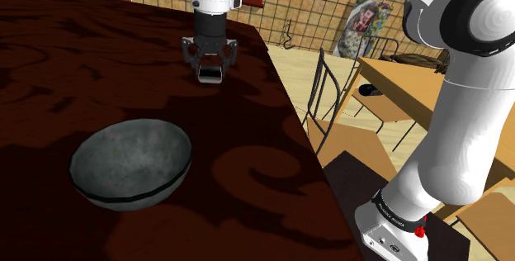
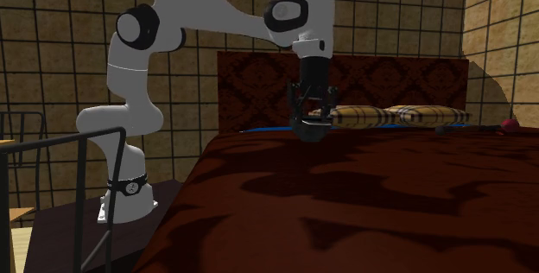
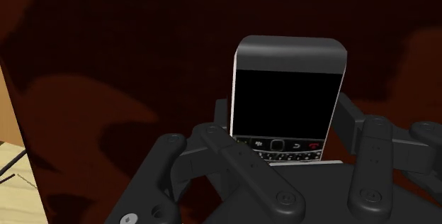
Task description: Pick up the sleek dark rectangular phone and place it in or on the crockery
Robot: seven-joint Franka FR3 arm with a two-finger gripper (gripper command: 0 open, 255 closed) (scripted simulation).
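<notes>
Tiled wall point(image 2: 69, 81), patterned headboard point(image 2: 250, 85)

The phone point(image 3: 287, 95) is clasped in the gripper point(image 1: 210, 70) over the bed point(image 1: 248, 185). The bowl point(image 1: 132, 167) is set there, well apart.

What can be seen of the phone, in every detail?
The phone is a dark rectangular slab with rounded corners, a grey rim, a black blank screen and a small keypad below it. The fingers clasp it at its keypad end, screen facing the wrist camera, over the dark red patterned surface.
</notes>
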